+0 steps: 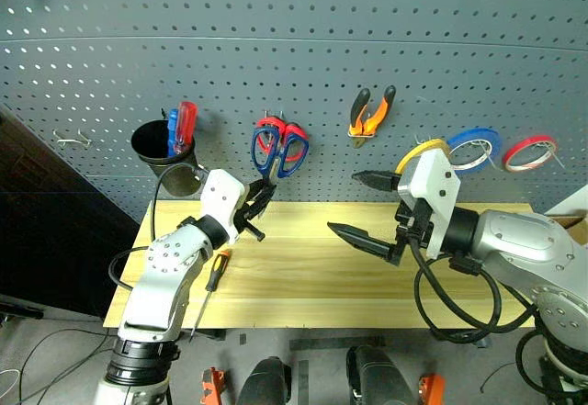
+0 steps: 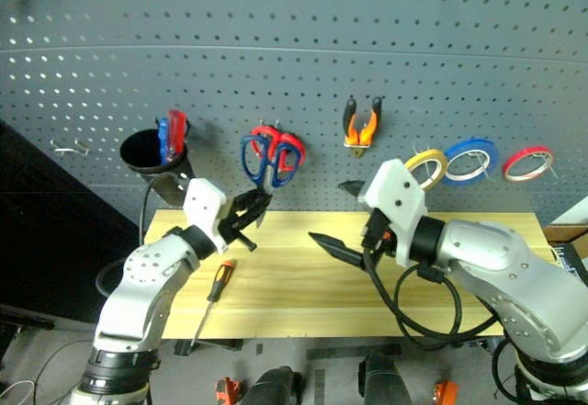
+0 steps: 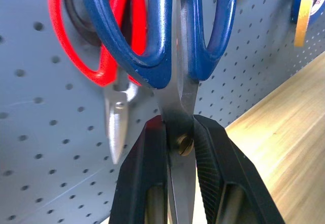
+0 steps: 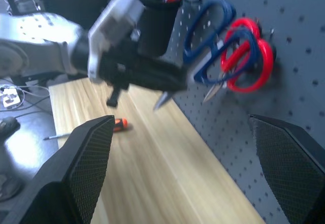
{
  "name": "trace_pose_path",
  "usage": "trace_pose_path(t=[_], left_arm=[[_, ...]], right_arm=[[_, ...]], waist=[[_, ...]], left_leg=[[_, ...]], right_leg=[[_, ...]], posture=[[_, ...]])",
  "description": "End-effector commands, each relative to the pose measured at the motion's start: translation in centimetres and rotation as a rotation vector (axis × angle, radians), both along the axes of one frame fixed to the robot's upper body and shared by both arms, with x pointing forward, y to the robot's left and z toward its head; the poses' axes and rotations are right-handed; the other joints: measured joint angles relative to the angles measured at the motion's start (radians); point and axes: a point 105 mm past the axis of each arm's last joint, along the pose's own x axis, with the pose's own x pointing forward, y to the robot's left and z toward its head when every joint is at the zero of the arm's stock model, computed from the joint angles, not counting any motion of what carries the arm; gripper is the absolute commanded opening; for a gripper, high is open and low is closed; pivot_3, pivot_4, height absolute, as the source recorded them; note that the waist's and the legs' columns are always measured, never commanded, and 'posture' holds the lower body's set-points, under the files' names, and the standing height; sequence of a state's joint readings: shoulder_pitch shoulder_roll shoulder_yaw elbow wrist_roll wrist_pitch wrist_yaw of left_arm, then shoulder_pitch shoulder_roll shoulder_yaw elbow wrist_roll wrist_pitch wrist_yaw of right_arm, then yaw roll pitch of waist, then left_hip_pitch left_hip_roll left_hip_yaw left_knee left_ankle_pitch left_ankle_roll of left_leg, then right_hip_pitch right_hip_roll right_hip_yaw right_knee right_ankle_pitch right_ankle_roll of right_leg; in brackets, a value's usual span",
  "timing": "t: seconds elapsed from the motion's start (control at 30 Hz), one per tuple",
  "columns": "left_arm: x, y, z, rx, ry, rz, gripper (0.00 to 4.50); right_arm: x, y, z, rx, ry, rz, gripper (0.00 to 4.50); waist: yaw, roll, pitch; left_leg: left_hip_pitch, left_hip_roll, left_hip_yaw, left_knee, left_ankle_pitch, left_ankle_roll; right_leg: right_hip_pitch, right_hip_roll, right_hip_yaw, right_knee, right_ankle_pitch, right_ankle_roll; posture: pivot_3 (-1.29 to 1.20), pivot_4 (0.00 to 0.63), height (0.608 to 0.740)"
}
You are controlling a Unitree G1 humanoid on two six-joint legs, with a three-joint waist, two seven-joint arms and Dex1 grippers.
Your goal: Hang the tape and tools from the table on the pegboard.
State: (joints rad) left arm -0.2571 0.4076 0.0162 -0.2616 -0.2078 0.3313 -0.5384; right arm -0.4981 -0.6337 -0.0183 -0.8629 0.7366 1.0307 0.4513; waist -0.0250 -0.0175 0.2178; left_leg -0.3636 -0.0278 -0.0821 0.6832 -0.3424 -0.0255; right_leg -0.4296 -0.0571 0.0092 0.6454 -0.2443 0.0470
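My left gripper (image 1: 260,199) is shut on the blades of the blue-handled scissors (image 1: 268,151), near their pivot (image 3: 185,145). It holds them handles-up against the pegboard (image 1: 276,38), overlapping the red scissors (image 1: 294,148). Whether the handles sit on a hook I cannot tell. My right gripper (image 1: 343,203) hangs open and empty above the table (image 1: 303,286). The orange-and-black screwdriver (image 1: 215,272) lies on the table's left part. The pliers (image 1: 371,111) hang on the pegboard. The yellowish tape (image 1: 418,155) hangs there too, partly hidden by my right wrist.
A black cup (image 1: 161,143) with a red and a blue screwdriver hangs at the left of the board. A blue tape roll (image 1: 475,146) and a red one (image 1: 531,152) hang at the right. An empty hook (image 1: 69,137) sits at the far left.
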Motion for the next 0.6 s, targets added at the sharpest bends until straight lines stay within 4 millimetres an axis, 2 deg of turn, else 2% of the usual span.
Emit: trace_pose_path(t=[0.03, 0.17, 0.23, 0.33, 0.47, 0.6], left_arm=[[0.0, -1.1, 1.3, -0.033, -0.031, -0.053, 0.47], [0.1, -1.5, 1.1, -0.032, -0.017, -0.065, 0.47], [0.1, -1.4, 0.9, -0.049, 0.005, -0.060, 1.18], [-0.3, -0.8, 0.4, -0.060, 0.033, -0.039, 2.01], [-1.8, 1.9, -2.0, -0.005, 0.142, 0.041, 3.19], [-3.7, 5.8, -6.3, 0.125, 0.322, 0.132, 4.38]], right_arm=[[-0.2, 0.4, 1.2, 0.032, -0.055, 0.011, 4.50], [-0.1, 0.7, 1.1, 0.031, -0.059, 0.012, 4.50], [-0.1, 0.8, 1.1, 0.036, -0.058, 0.011, 4.50], [0.0, 0.5, 0.8, 0.041, -0.044, -0.008, 4.50], [-0.2, -0.2, -0.4, 0.059, 0.022, -0.044, 4.50], [-0.6, 0.1, -2.4, 0.080, 0.126, -0.060, 4.50]], waist=[[0.000, 0.000, 0.000], [-0.001, 0.000, 0.000], [-0.001, 0.000, 0.000], [-0.002, 0.000, 0.000], [-0.004, -0.001, -0.001], [-0.007, -0.001, -0.002]], left_leg=[[0.000, 0.000, 0.000, 0.000, 0.000, 0.000], [0.000, 0.000, 0.001, 0.000, 0.000, 0.000], [0.000, 0.000, 0.001, 0.000, 0.000, 0.000], [0.000, 0.000, 0.001, 0.000, 0.000, 0.000], [0.000, 0.001, 0.001, -0.001, 0.000, 0.000], [-0.001, 0.002, 0.004, -0.002, 0.000, 0.000]], right_leg=[[0.000, 0.000, 0.000, 0.000, 0.000, 0.000], [0.000, 0.000, 0.001, 0.000, 0.000, 0.000], [-0.001, 0.000, 0.001, 0.000, 0.000, 0.000], [-0.001, 0.000, 0.001, 0.001, 0.000, 0.000], [-0.001, -0.001, 0.002, 0.000, 0.000, 0.000], [-0.006, -0.002, 0.004, 0.003, 0.000, 0.000]], posture=[[-0.02, 0.189, 0.740], [-0.02, 0.190, 0.740], [-0.02, 0.191, 0.740], [-0.02, 0.193, 0.740], [0.00, 0.193, 0.740], [0.01, 0.192, 0.740]])
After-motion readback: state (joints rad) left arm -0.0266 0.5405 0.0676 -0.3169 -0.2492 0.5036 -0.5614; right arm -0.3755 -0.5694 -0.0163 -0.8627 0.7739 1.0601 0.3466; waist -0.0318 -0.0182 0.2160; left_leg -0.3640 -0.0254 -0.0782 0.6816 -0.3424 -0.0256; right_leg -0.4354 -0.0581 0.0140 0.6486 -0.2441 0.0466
